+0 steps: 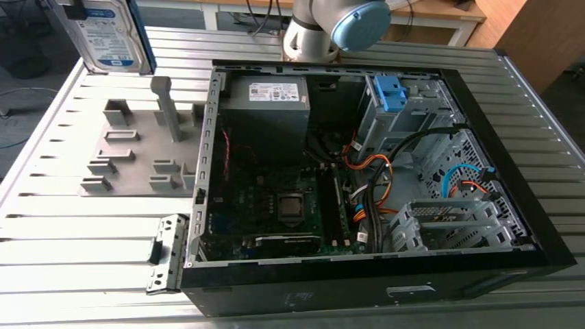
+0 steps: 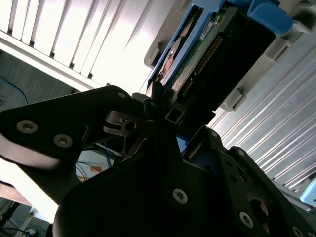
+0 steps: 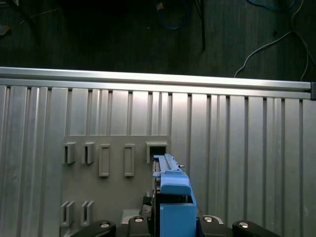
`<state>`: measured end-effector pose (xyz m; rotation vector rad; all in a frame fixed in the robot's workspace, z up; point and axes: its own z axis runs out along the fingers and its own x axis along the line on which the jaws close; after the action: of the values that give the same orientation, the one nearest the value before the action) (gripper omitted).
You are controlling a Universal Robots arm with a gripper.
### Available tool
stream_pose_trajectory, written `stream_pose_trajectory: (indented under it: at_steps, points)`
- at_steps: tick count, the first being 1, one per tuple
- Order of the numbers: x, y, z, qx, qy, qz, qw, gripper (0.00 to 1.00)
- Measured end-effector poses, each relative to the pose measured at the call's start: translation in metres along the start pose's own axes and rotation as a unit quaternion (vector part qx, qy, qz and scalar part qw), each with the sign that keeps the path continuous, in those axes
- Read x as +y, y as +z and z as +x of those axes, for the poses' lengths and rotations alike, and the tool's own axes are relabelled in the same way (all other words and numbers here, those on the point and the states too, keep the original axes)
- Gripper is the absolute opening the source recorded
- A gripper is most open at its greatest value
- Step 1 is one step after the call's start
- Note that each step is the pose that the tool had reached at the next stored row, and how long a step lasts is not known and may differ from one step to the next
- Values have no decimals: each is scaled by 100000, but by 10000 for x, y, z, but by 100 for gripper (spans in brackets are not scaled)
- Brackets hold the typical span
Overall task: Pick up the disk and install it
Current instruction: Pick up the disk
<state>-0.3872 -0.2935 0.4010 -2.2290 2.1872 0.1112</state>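
The disk (image 1: 103, 34), a silver drive with a white-and-blue label in a blue carrier frame, hangs upright above the table at the exterior view's upper left, over the far end of the grey holder board (image 1: 137, 154). In the second wrist view my gripper (image 2: 165, 111) is shut on one end of the disk (image 2: 207, 54), whose circuit board and connector edge face the camera. The first wrist view looks along the disk (image 3: 170, 190) edge-on, with the gripper's black body just below it and the holder board's slots (image 3: 116, 160) beneath.
An open black computer case (image 1: 512, 226) lies on the slatted metal table (image 1: 92, 226) at the exterior view's right. Inside are a grey box with a white label (image 1: 267, 110), a motherboard, cables and a drive bay holding a blue bracket (image 1: 388, 92). The arm's base (image 1: 316, 31) stands behind the case.
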Motion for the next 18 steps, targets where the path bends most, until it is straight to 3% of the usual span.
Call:
stream_pose_trajectory:
  at_steps: [18]
  points:
    - [5,-132,-8,2,2,-4,100000,36]
